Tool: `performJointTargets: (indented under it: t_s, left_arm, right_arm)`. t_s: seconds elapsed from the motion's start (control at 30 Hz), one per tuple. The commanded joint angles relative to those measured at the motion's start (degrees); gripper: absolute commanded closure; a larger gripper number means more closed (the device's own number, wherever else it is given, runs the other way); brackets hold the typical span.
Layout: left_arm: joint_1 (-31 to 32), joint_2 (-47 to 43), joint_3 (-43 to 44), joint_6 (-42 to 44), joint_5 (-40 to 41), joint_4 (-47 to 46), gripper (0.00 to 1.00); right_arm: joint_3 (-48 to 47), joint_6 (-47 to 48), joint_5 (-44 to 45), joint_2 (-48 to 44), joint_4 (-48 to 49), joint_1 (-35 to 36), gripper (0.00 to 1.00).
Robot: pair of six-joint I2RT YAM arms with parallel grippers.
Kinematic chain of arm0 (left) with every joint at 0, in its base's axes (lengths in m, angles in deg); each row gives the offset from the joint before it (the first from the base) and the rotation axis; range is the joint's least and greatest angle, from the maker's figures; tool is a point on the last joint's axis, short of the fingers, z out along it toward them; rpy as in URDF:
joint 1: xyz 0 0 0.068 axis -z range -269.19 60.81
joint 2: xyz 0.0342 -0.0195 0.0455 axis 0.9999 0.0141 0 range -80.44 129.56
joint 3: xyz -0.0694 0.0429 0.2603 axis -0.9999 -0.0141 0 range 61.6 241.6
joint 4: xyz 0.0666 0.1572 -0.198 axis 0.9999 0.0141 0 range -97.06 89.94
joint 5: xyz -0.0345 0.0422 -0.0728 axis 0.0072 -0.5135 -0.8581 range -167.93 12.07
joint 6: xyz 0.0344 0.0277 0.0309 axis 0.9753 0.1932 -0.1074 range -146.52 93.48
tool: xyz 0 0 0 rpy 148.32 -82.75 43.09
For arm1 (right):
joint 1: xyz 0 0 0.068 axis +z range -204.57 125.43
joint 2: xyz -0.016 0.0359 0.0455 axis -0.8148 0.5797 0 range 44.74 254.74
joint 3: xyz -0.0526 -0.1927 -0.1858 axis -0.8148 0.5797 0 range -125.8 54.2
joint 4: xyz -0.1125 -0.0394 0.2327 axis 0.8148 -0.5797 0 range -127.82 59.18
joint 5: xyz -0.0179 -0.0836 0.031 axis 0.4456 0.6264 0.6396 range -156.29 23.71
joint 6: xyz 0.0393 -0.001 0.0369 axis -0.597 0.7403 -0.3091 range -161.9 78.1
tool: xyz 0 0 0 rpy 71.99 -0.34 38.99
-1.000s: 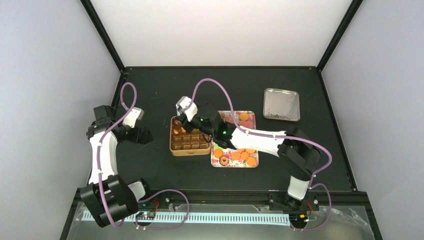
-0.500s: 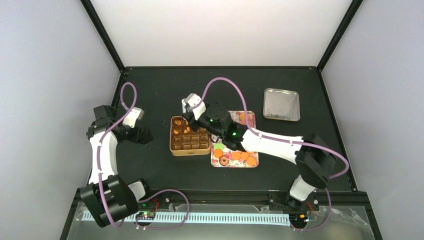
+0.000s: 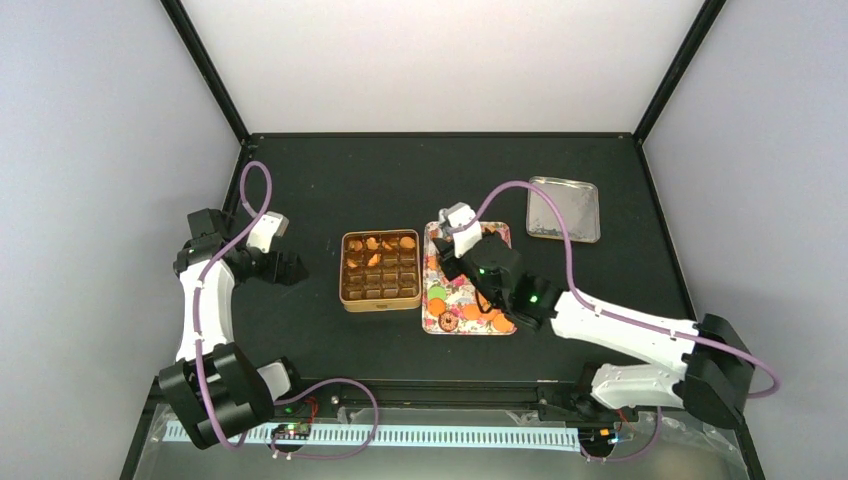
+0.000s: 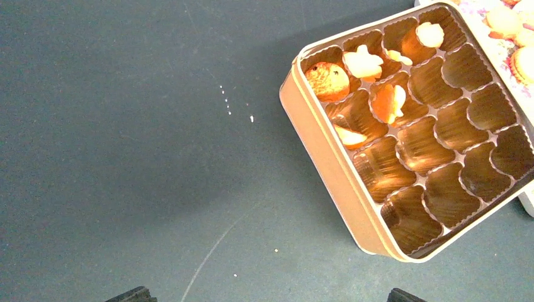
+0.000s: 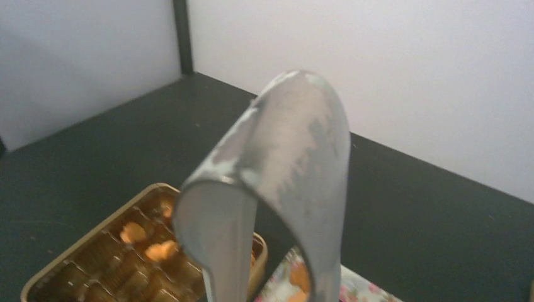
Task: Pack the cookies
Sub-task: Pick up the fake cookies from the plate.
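Note:
A square gold tin point(image 3: 380, 297) with a brown plastic insert holds several orange-golden cookies point(image 3: 372, 246) in its far rows; they also show in the left wrist view point(image 4: 327, 80). More orange cookies point(image 3: 437, 292) and a brown ring one point(image 3: 449, 322) lie on the floral tray point(image 3: 500, 232) right of the tin. My right gripper point(image 3: 447, 250) hovers over the tray's far left corner, shut on bent metal tongs point(image 5: 283, 176); its fingers are hidden. My left gripper point(image 3: 288, 270) is open and empty over bare table left of the tin point(image 4: 340, 170), its fingertips point(image 4: 135, 294) just in view.
A silver tin lid point(image 3: 563, 208) lies at the back right. The right arm point(image 3: 610, 325) stretches across the front right of the table, with its purple cable arching above the tray. Small crumbs point(image 4: 252, 118) dot the black mat left of the tin.
My right gripper has swung with the tongs from over the tin's far left corner to the right, over the floral tray, uncovering the tin's far row. The left arm has not moved.

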Motion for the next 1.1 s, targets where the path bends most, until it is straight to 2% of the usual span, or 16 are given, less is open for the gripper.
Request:
performJointTargets:
  t_s: [0.0, 0.3, 0.57, 0.8, 1.07]
  left_arm:
    - [0.3, 0.5, 2.1, -0.2, -2.8, -0.8, 0.01]
    - [0.5, 0.9, 2.6, -1.1, -4.8, -0.5, 0.01]
    - [0.5, 0.7, 3.0, -0.8, -4.7, 0.5, 0.01]
    - [0.5, 1.1, 4.2, 0.9, -3.5, 3.8, 0.01]
    - [0.5, -0.2, 4.3, 0.9, -2.8, 3.8, 0.01]
  right_arm:
    - [4.0, -4.6, 8.9, -5.8, -6.8, -0.1, 0.61]
    - [10.8, -9.2, 10.1, -11.9, -13.2, -1.8, 0.60]
    - [14.9, -10.0, 5.2, -13.6, -7.8, -3.0, 0.59]
    - [16.8, -10.9, 3.7, -10.9, -4.7, -3.2, 0.60]
    - [17.7, -11.3, 4.0, -9.3, -4.0, -3.2, 0.68]
